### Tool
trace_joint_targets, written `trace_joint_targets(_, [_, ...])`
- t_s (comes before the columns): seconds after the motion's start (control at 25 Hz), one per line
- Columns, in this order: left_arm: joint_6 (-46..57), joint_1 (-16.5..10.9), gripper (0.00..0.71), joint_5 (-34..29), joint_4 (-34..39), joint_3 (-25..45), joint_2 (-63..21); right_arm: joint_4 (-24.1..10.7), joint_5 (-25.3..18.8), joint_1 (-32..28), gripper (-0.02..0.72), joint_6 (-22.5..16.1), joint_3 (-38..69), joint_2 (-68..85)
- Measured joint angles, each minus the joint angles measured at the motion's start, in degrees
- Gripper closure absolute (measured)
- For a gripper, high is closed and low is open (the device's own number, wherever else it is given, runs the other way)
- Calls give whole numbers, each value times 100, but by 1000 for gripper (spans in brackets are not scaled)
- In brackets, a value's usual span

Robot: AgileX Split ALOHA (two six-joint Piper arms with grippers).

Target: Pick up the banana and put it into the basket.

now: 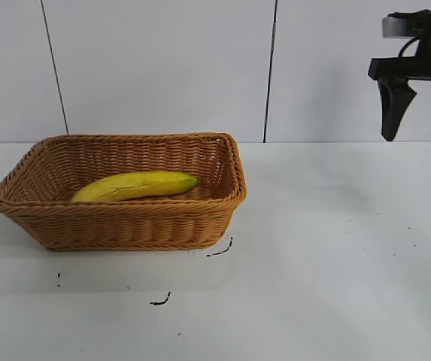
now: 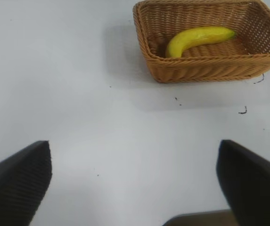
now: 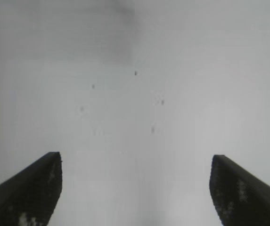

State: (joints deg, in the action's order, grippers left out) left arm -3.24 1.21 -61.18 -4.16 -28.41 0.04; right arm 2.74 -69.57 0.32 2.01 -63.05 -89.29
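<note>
The yellow banana (image 1: 136, 185) lies lengthwise inside the tan wicker basket (image 1: 125, 218) at the left of the white table. It rests on the basket's floor with its greenish end toward the right. Both also show in the left wrist view, the banana (image 2: 198, 38) inside the basket (image 2: 205, 70). My left gripper (image 2: 134, 146) is open and empty over bare table, well away from the basket, and is out of the exterior view. My right gripper (image 1: 421, 138) hangs high at the far right, open and empty, and its wrist view (image 3: 135, 157) shows only table.
Small black scuff marks (image 1: 161, 301) lie on the white table in front of the basket, with another (image 1: 220, 250) by its front right corner. A panelled white wall stands behind the table.
</note>
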Motion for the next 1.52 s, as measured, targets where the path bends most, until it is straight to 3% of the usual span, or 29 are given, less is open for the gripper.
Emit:
trace_joint_targets(0.2, [0, 0, 20, 0, 0, 0, 0, 22, 99, 0, 110, 31, 1485, 1677])
trace_joint_targets(0.4, [0, 0, 20, 0, 0, 0, 0, 29, 785, 0, 110, 66, 2609, 3369])
trace_joint_targets(0.56, [0, 0, 20, 0, 0, 0, 0, 40, 1048, 0, 110, 74, 3319, 4823])
trace_joint_targets(1.16, [0, 0, 20, 0, 0, 0, 0, 24, 1112, 0, 110, 74, 3466, 8683])
trace_joint_targets(1.52, [0, 0, 20, 0, 0, 0, 0, 41, 1107, 7, 110, 74, 3466, 8951])
